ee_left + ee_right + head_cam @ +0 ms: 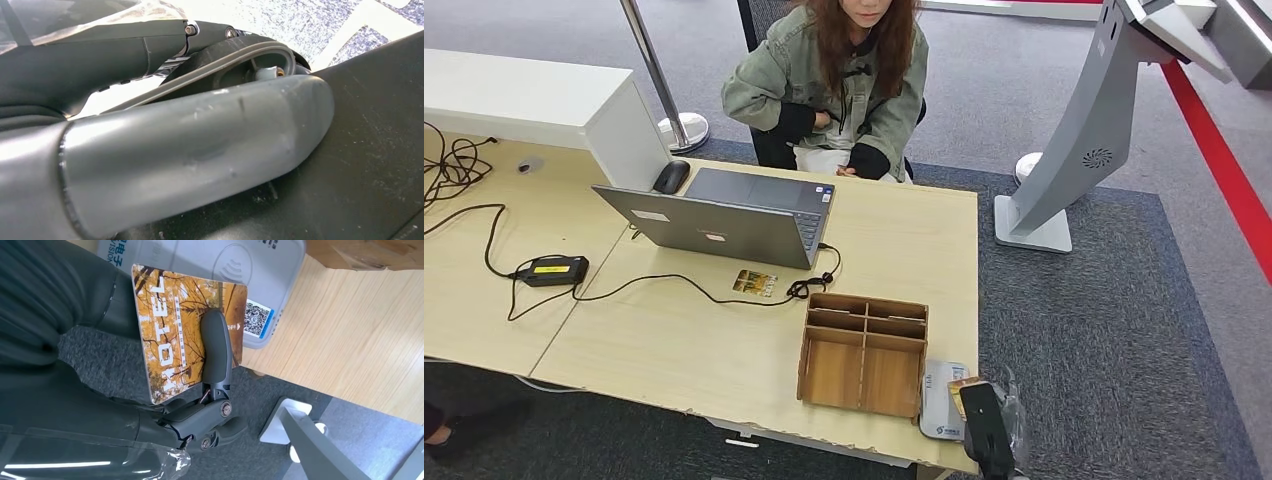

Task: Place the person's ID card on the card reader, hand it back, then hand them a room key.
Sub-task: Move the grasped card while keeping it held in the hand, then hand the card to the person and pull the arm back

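Right hand [210, 390] dark grey, exposed screws and thin wires at its hinges, clear plastic wrap behind; left hand [200, 150] thick scuffed grey thumb.

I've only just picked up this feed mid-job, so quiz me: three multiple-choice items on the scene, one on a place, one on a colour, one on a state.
1. Where does the card reader sit?
A. On the laptop
B. At the table's near edge, beside the wooden organizer
C. On the floor

2. What colour is the card printed HOTEL?
A. Orange-yellow
B. Blue
C. Plain white

3. What is the right hand doing?
A. Hanging with nothing in it
B. Gripping the laptop
C. Holding the card

Answers:
1 B: the head view shows it next to the wooden organizer at the table edge.
2 A: autumn foliage print.
3 C: a finger presses across the card's face, over the reader.
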You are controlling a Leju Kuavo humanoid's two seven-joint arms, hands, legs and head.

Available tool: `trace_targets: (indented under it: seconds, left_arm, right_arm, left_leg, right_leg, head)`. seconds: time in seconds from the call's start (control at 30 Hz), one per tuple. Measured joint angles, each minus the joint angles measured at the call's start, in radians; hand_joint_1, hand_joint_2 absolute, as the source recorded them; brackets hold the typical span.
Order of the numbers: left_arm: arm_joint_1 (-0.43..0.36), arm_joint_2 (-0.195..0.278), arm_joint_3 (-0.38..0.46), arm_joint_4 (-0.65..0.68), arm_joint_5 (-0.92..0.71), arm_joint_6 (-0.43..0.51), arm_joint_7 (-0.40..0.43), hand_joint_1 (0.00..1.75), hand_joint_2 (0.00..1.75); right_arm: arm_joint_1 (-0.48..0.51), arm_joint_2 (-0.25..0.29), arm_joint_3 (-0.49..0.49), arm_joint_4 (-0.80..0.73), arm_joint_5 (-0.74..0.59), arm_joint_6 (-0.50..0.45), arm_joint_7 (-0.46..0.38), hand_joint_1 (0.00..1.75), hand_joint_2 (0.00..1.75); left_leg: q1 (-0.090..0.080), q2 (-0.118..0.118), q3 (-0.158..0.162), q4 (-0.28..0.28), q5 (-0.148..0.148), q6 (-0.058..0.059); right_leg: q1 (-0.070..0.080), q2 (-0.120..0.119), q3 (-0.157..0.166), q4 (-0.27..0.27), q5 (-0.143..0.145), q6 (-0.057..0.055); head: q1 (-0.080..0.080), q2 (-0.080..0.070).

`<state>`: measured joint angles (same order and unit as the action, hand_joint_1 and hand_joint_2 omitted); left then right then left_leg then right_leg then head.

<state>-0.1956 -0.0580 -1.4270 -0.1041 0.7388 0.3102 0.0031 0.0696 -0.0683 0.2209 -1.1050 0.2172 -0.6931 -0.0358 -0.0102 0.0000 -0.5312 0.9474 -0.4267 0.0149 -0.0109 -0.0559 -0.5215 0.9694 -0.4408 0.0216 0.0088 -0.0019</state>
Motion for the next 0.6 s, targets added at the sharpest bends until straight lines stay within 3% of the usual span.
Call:
trace_targets:
  seconds: [0.2, 0.4, 0.6]
  left_arm:
    - [0.000, 0.000, 0.001, 0.000, -0.007, -0.005, 0.000, 0.00, 0.00]
    - [0.000, 0.000, 0.001, 0.000, -0.022, -0.014, 0.000, 0.00, 0.00]
    - [-0.003, 0.000, -0.002, 0.000, -0.045, -0.033, 0.005, 0.00, 0.00]
  right_arm:
    - [-0.015, -0.012, 0.001, -0.058, -0.008, 0.000, 0.024, 1.75, 1.75]
    - [-0.072, -0.052, 0.009, -0.244, 0.121, 0.000, 0.165, 1.75, 1.75]
    - [-0.200, -0.100, 0.073, -0.399, 0.255, 0.009, 0.300, 1.75, 1.75]
  left_leg:
    - [0.000, 0.000, 0.000, 0.000, 0.000, 0.000]
    - [0.000, 0.000, 0.000, 0.000, 0.001, 0.000]
    - [0.000, 0.000, 0.000, 0.000, 0.001, 0.000]
  right_leg:
    - [0.000, 0.000, 0.000, 0.000, 0.000, 0.000]
    - [0.000, 0.000, 0.000, 0.000, 0.001, 0.000]
    - [0.000, 0.000, 0.000, 0.000, 0.001, 0.000]
  head:
    - [0.000, 0.000]
    - [0.000, 0.000]
    - [0.000, 0.000]
